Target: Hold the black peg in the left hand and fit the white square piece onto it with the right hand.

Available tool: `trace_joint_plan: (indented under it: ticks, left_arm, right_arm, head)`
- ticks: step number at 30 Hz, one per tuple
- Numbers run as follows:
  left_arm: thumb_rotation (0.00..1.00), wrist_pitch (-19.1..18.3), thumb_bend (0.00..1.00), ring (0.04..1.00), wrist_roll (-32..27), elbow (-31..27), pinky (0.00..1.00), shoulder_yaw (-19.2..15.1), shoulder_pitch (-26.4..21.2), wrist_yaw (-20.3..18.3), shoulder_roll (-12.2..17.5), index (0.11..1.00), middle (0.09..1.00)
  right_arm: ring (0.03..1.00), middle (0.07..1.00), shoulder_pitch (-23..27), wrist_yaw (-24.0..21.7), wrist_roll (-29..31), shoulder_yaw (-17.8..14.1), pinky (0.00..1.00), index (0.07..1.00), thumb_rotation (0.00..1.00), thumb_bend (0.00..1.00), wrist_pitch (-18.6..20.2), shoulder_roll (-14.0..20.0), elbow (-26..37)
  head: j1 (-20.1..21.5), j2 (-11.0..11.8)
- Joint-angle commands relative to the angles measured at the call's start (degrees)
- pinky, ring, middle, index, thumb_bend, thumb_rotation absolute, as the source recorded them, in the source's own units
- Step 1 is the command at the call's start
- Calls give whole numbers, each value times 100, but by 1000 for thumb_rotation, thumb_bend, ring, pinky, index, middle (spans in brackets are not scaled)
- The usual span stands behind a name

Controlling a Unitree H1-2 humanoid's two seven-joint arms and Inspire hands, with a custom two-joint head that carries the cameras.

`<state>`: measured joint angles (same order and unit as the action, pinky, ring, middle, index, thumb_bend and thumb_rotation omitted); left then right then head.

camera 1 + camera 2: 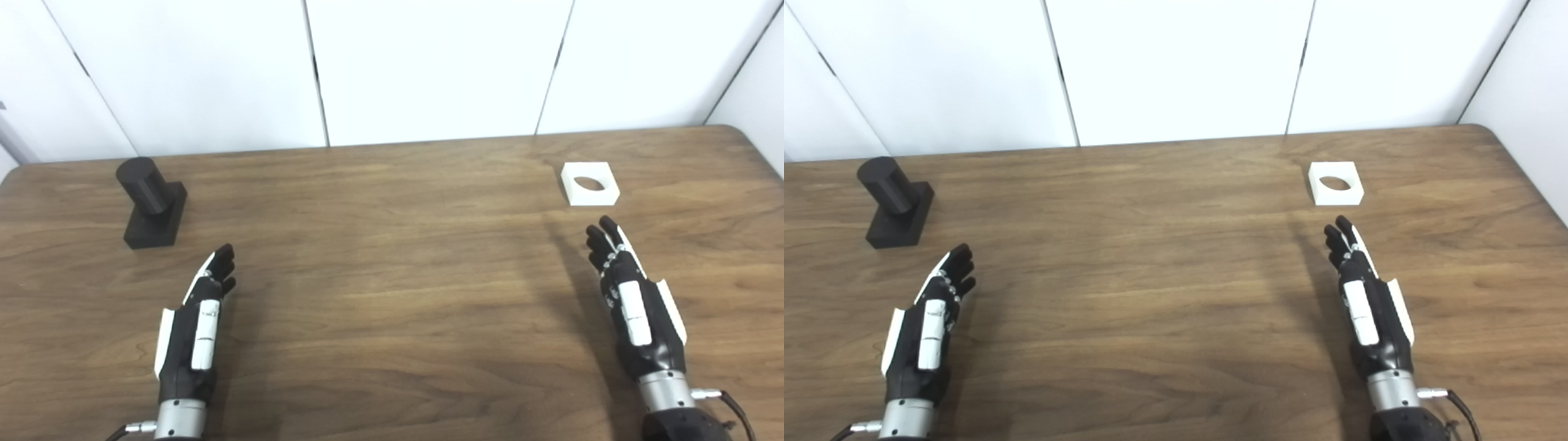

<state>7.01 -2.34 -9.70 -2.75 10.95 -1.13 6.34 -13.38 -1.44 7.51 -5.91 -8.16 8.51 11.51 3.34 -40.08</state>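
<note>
The black peg [150, 199], a round post on a oblong base, stands upright at the table's far left. At the far right lies the white square piece [589, 183], flat, with a round hole in its middle. My left hand [197, 324] hovers open near the front left, fingers stretched forward, to the right of the peg and well short of it. Open too, my right hand [634, 301] reaches from the front right, its fingertips [603, 229] a short way before the white piece. Neither hand touches anything.
The wooden table [392, 275] spreads wide between the hands. White wall panels [429, 67] rise right behind the table's back edge. The table's rounded right corner [747, 131] lies close past the white piece.
</note>
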Motion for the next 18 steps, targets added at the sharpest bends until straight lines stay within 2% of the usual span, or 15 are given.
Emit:
trace_joint_plan:
  ticks: [1, 18]
  left_arm:
    - [938, 17, 649, 932, 69, -195, 914, -1, 91, 54, -100, 890, 923]
    - [929, 41, 660, 937, 79, -151, 921, 31, 62, 47, -94, 893, 928]
  right_arm:
    - [944, 935, -42, -22, 7, -6, 969, 960, 916, 569, -189, -91, 104]
    - [939, 925, -21, -33, 53, -20, 969, 951, 907, 568, -216, -79, 68]
  head:
    - [10, 6]
    - [-56, 20]
